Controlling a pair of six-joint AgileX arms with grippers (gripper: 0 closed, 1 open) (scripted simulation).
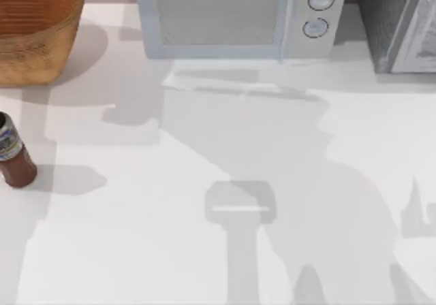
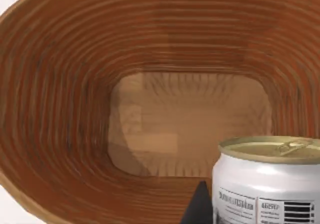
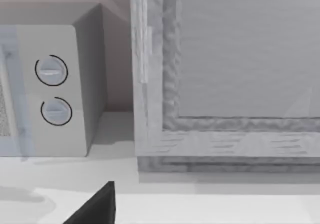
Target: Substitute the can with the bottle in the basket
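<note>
The small white cylindrical can with a dull gold top point(image 2: 267, 181) sits over the orange-brown ribbed inside of the large round woven wicker basket point(image 1: 30, 33), right before the left wrist camera. Whether the left jaws pinch it, I cannot tell. The reddish-brown bottle with blue-and-white label point(image 1: 13, 158) stands on the white tabletop point(image 1: 204, 250) just below the basket. The right jaws' state is likewise unclear.

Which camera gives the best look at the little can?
The left wrist view: the can is close up, its gold top and label plain, against the basket's ribbed inside. The top view shows the basket's wall, not the can.
</note>
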